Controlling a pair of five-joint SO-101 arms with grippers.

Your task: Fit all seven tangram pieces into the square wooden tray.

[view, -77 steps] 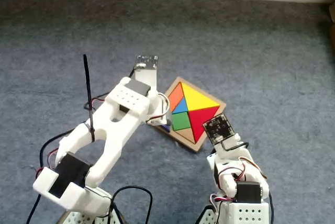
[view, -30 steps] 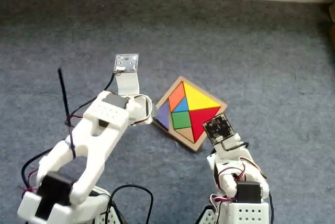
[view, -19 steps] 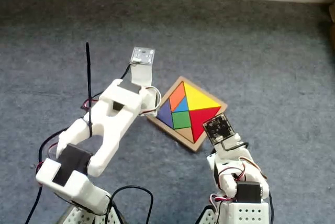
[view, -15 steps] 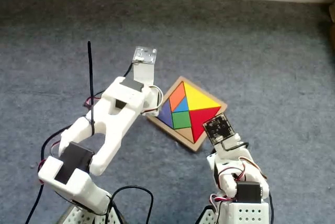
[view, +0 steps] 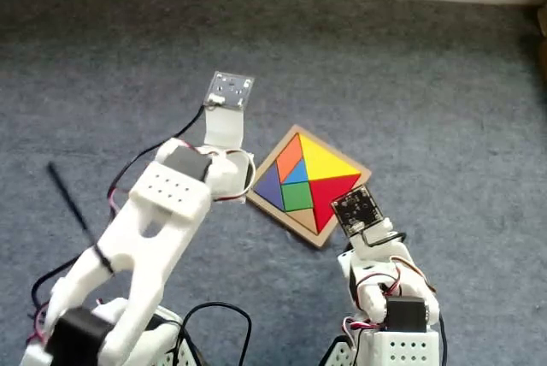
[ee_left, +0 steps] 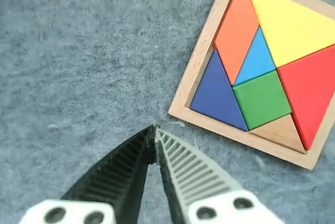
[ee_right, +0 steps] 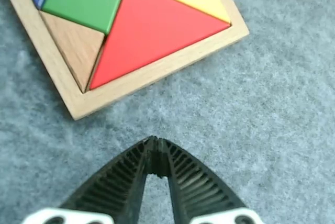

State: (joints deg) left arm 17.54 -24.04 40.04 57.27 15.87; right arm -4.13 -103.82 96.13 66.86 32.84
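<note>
The square wooden tray (view: pixel 286 224) lies on the grey carpet, turned like a diamond. Fitted flat inside it are a yellow triangle (view: pixel 325 161), a red triangle (view: pixel 335 199), a green square (view: pixel 297 197), an orange piece (view: pixel 289 159), a light blue triangle (view: pixel 296 174), a dark blue triangle (view: pixel 267 186) and a wood-coloured triangle (ee_left: pixel 280 130). My left gripper (ee_left: pixel 153 130) is shut and holds nothing, just off the tray's rim (ee_left: pixel 204 51) near the dark blue triangle. My right gripper (ee_right: pixel 155 141) is shut too, hanging over carpet beside the tray's rim (ee_right: pixel 167 63) along the red triangle (ee_right: pixel 152 30).
The left arm (view: pixel 162 212) stretches from the near left towards the tray, with a black cable (view: pixel 77 203) sticking out beside it. The right arm (view: pixel 376 255) stands at the near right. Grey carpet runs all around, up to a pale wall at the far edge.
The left arm has drawn back from the tray's left corner, uncovering the dark blue triangle in the tray, and its body has swung lower and leftward. The right arm has kept still.
</note>
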